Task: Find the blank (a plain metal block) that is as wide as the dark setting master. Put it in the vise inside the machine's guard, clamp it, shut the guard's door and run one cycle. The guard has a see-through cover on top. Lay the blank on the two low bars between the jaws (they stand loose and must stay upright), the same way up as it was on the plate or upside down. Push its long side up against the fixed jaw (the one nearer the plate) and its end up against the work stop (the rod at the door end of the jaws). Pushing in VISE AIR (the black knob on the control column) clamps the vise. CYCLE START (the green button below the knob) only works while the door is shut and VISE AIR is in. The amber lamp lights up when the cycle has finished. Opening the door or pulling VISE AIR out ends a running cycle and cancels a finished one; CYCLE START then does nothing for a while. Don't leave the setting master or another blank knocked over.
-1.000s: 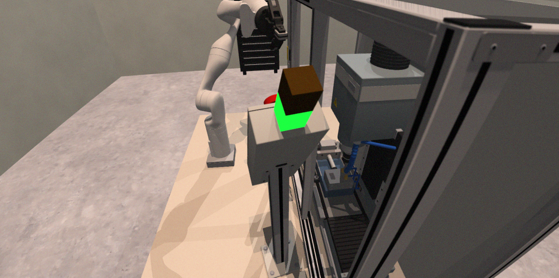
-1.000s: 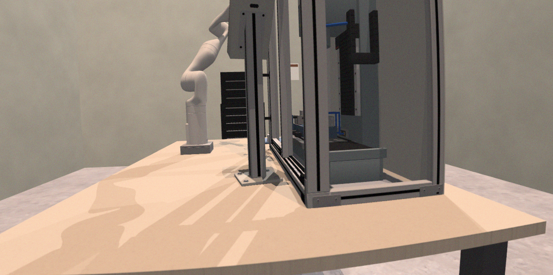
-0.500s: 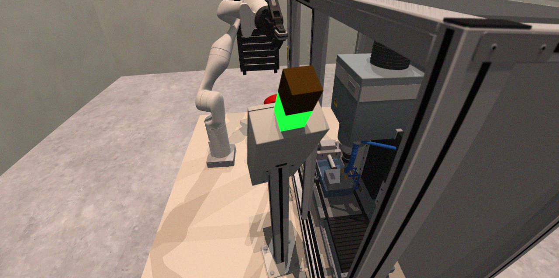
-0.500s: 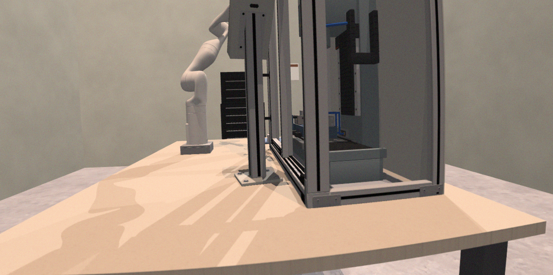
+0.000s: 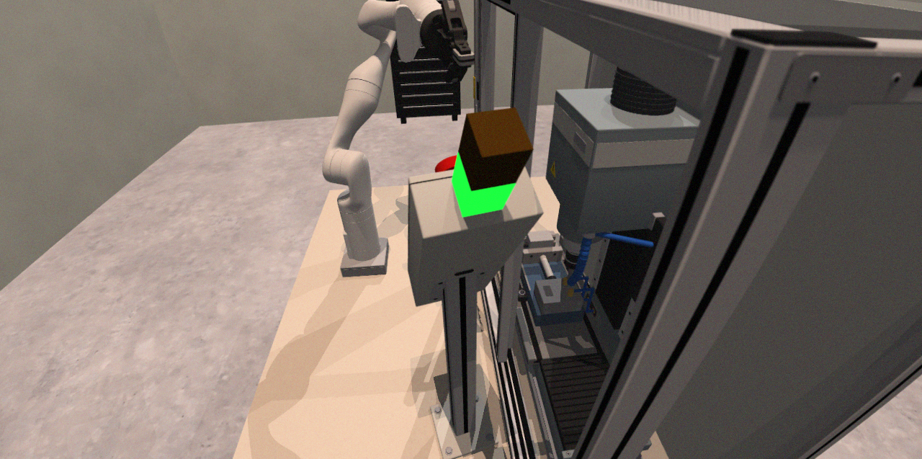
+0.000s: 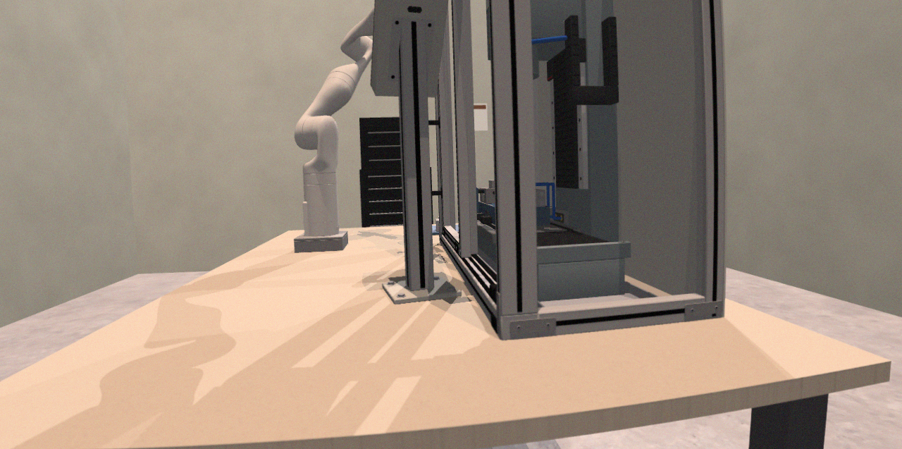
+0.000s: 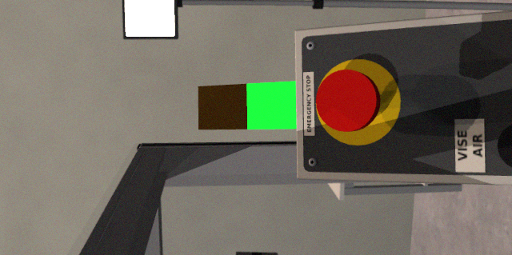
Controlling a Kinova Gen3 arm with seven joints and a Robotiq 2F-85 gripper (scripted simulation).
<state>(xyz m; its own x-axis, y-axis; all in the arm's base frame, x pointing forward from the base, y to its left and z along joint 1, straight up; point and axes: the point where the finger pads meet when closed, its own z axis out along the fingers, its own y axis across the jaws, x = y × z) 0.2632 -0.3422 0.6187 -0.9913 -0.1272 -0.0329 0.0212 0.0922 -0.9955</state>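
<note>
My gripper (image 5: 464, 57) is shut and empty. It hangs high in front of the control column (image 5: 461, 243) (image 6: 413, 162) and faces its panel. The wrist view shows the panel (image 7: 420, 67) turned sideways, with the red emergency stop (image 7: 347, 100) (image 5: 444, 163) in the middle. The VISE AIR label (image 7: 470, 145) and the edge of the black knob (image 7: 505, 145) are at the right. On top of the column the green lamp (image 5: 480, 197) (image 7: 271, 105) glows and the amber lamp (image 5: 496, 146) (image 7: 222, 107) is dark. Inside the guard (image 5: 645, 24), a pale block (image 5: 547, 293) sits in the blue vise (image 5: 529, 275) under the spindle head (image 5: 612, 159).
The guard (image 6: 514, 130) stands on the tan table (image 5: 335, 340) (image 6: 315, 333), right of the column. A black slatted rack (image 5: 418, 88) (image 6: 380, 168) stands behind the arm. A white sign (image 7: 149, 2) on a rod shows in the wrist view. The plate and the other blanks are hidden.
</note>
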